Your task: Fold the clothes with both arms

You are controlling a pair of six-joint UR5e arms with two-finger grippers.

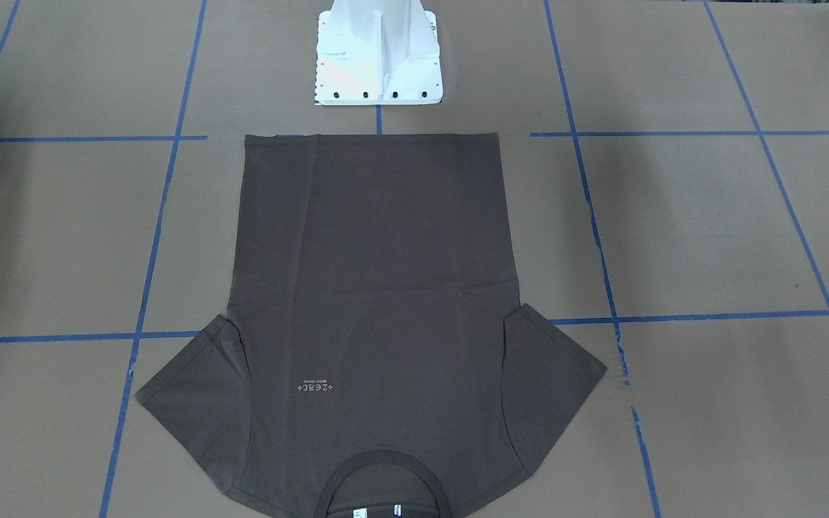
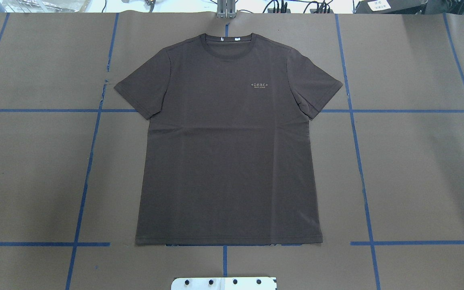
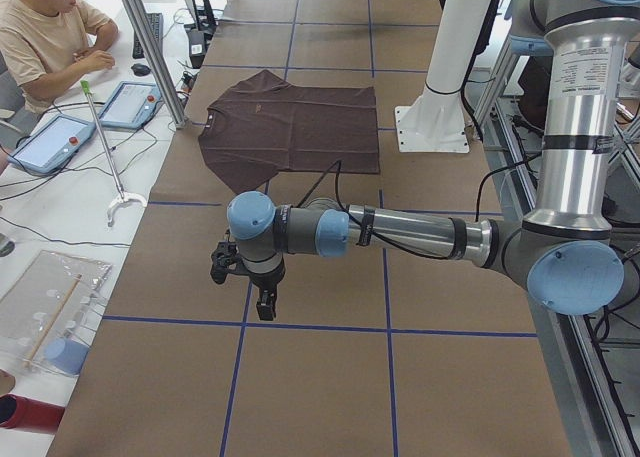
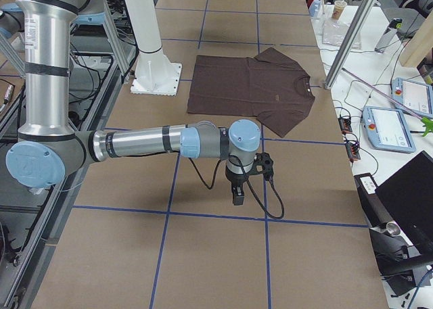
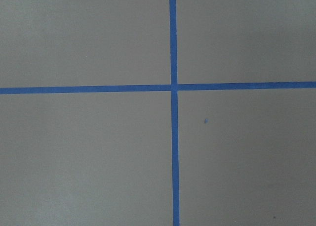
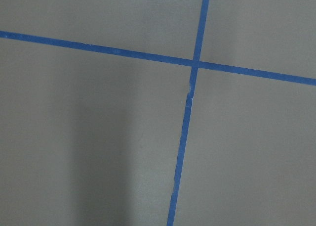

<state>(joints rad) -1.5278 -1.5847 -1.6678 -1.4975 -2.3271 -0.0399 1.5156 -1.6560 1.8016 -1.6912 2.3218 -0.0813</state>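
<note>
The dark grey-brown T-shirt [image 2: 228, 153] lies flat and face up on the brown table cover, sleeves spread, collar [image 2: 226, 42] towards the far edge and hem nearest the robot's base. It also shows in the front-facing view [image 1: 371, 288]. Neither arm shows in those two views. The left gripper [image 3: 265, 302] hangs over bare table well off the shirt [image 3: 290, 127], pointing down. The right gripper [image 4: 238, 197] hangs likewise at the other end, away from the shirt [image 4: 250, 86]. I cannot tell whether either is open or shut. Both wrist views show only brown cover.
The white base pedestal [image 1: 378, 57] stands just behind the shirt's hem. Blue tape lines [image 2: 361, 169] grid the table cover [image 2: 417, 169]. An operator [image 3: 45, 32] sits at a side desk with tablets [image 3: 50, 142]. A metal post [image 4: 345, 45] stands at the table's far edge.
</note>
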